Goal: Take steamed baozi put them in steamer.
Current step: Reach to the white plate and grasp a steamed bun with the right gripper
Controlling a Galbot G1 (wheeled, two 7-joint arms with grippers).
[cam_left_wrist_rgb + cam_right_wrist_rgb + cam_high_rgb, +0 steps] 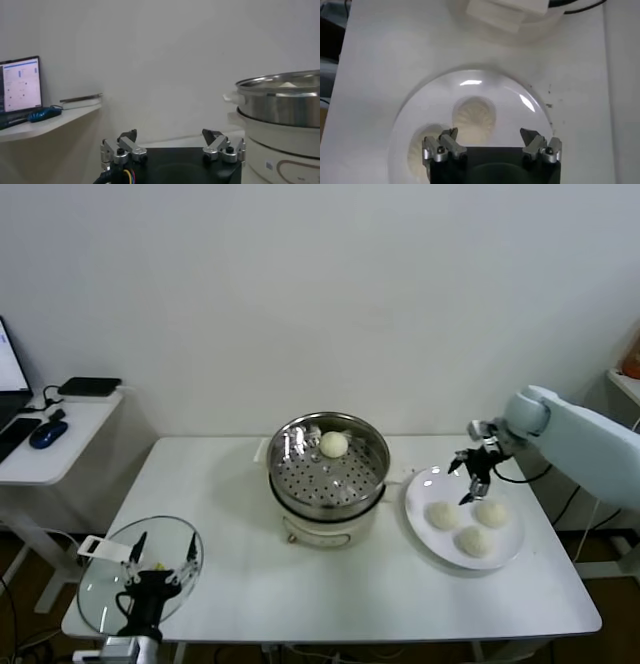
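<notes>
Already one baozi [333,444] sat at the steamer's [326,465] twelve o'clock; the right tool [477,467], fingers apart, hovered above the plate [420,516] to grasp another; left tool [157,562] waited open.

In the right wrist view, two steamed baozi [474,117] are partly covered by the right tool [490,136]; a third is apparently hidden.

Cream-white baozi [334,444] in shiny perforated steel steamer [328,466]; white plate [422,522], table [250,574].
</notes>
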